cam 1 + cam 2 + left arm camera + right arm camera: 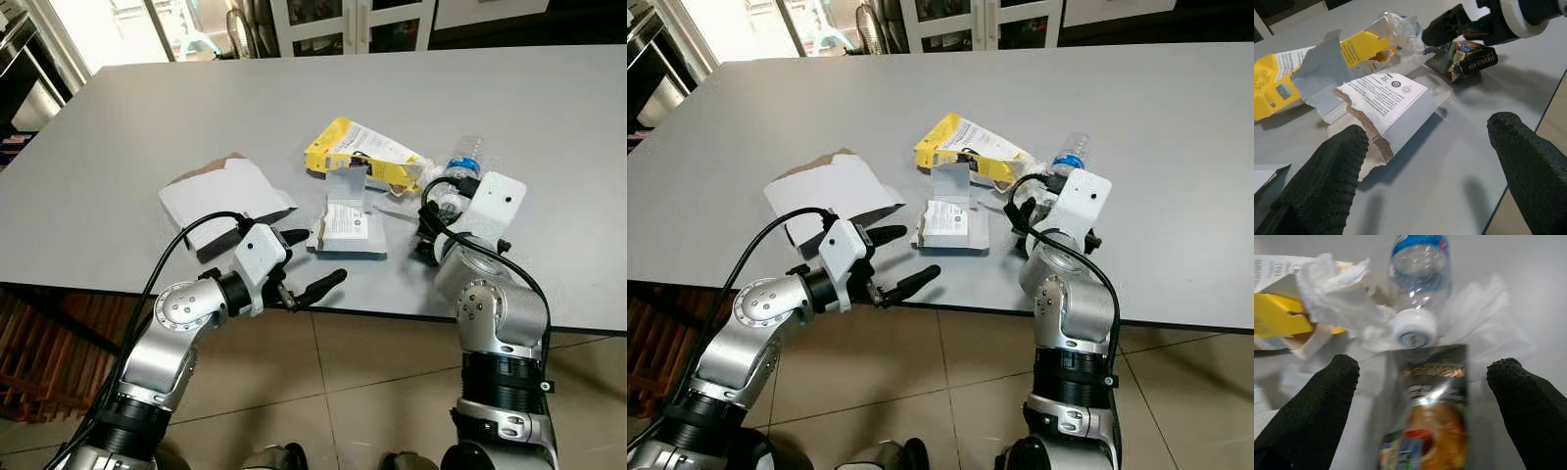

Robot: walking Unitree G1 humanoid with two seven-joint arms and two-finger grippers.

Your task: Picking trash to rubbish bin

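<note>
Trash lies on a grey table [147,127]: a torn white box [348,223], a yellow package [355,149], a clear plastic bottle [1419,274] with a white cap, crumpled tissue [1332,286] and a dark cigarette pack. My right gripper [1424,369] is open, one finger on either side of the cigarette pack, just short of the bottle's cap. My left gripper [312,262] is open at the table's near edge, pointing at the torn white box [1383,103], with nothing between its fingers.
A larger flat piece of torn white cardboard [220,201] lies at the left, near the left arm. Cabinets [353,24] stand beyond the table's far edge. Tiled floor [362,392] runs below the near edge.
</note>
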